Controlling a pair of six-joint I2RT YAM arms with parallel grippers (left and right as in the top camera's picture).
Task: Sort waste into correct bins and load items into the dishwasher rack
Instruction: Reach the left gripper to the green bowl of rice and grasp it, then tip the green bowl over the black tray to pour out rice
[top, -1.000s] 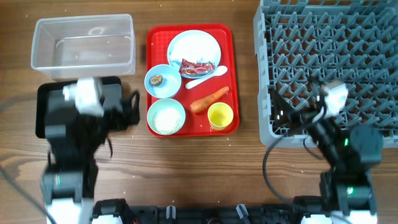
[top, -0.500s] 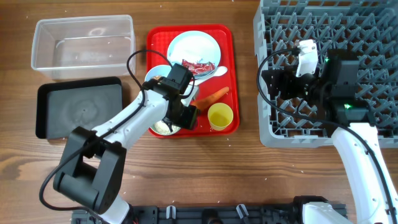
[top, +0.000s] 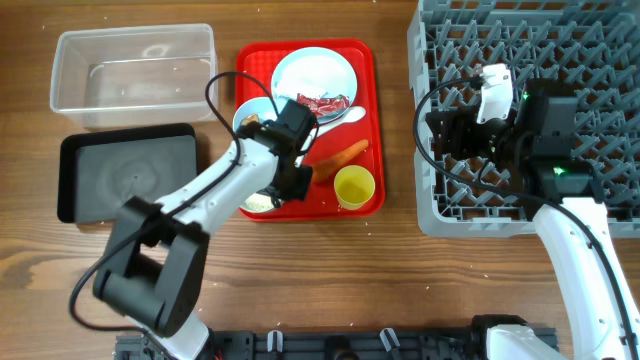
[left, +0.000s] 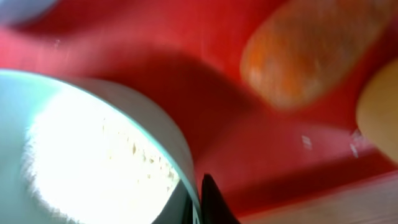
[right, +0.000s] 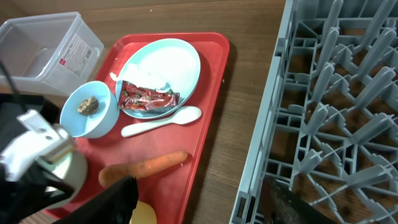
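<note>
Overhead: the left gripper (top: 290, 182) is low on the rice bowl (top: 256, 204) in the red tray (top: 372, 60), mid-worktop. The right gripper (top: 447, 135) hangs over the rack (top: 560, 50) at the right edge.

Left wrist: blurred, the bowl rim is beside the carrot (left: 311, 50). The claw is shut on the rim.

Right wrist: fingers (right: 118, 196) apart, empty.

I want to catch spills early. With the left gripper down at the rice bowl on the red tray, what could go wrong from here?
The left gripper is at the rim of the pale blue-green bowl holding white rice grains; a grip on that thin rim might slip or tilt it, scattering rice over the flat red tray. The orange carrot and small yellow cup lie close by, so lifting or swinging the bowl could knock them.
</note>
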